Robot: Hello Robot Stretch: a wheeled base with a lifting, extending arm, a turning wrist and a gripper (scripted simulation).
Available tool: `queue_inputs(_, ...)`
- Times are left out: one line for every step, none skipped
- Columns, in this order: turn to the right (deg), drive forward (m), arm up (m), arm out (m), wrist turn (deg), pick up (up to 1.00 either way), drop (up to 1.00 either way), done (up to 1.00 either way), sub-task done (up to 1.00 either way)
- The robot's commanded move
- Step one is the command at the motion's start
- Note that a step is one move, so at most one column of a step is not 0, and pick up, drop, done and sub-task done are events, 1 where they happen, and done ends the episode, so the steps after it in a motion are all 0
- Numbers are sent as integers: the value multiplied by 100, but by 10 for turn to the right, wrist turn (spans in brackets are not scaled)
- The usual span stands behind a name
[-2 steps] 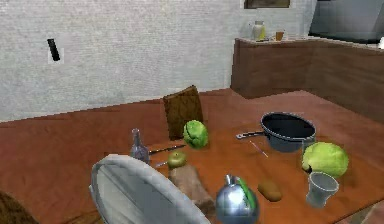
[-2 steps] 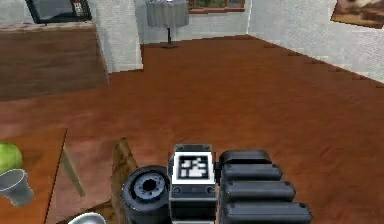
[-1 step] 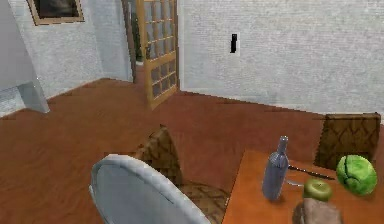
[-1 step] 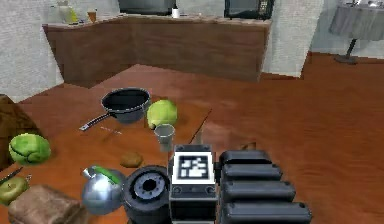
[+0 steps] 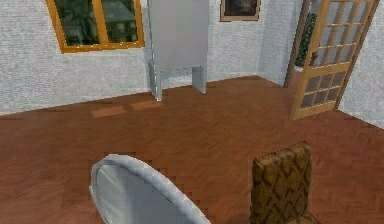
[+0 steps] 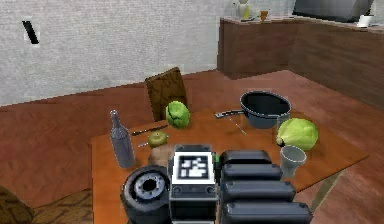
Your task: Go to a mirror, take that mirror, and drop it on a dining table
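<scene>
Mirror [image 5: 140, 196] shows low ahead; gripper [image 6: 146, 192] sits by the dining table [image 6: 212, 138].

Ahead, an orange-framed window [image 5: 97, 22] sits high up, a framed picture [image 5: 240, 8] hangs further right, and a glass-paned door [image 5: 333, 55] stands ajar in its wooden frame. Nearer, there's a brown patterned chair [image 5: 284, 183] on the wood floor [image 5: 200, 120]. Out to the side a grey bottle [image 6: 121, 140] stands upright near a green leafy head [image 6: 178, 113], and a dark pot [image 6: 265, 106] sits beyond a second, bigger green head [image 6: 297, 133] with a grey cup [image 6: 292, 160] just beside it — a brown chair [image 6: 163, 90] stands behind them, and brown kitchen cabinets [image 6: 300, 55] line the far wall.
</scene>
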Motion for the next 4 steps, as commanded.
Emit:
queue_inputs(0, 0, 0, 48, 0, 0, 0, 0, 0)
queue_inputs(0, 0, 0, 0, 450, 0, 0, 0, 0)
queue_inputs(0, 0, 0, 0, 450, 0, 0, 0, 0)
queue_inputs(0, 0, 0, 0, 450, 0, 0, 0, 0)
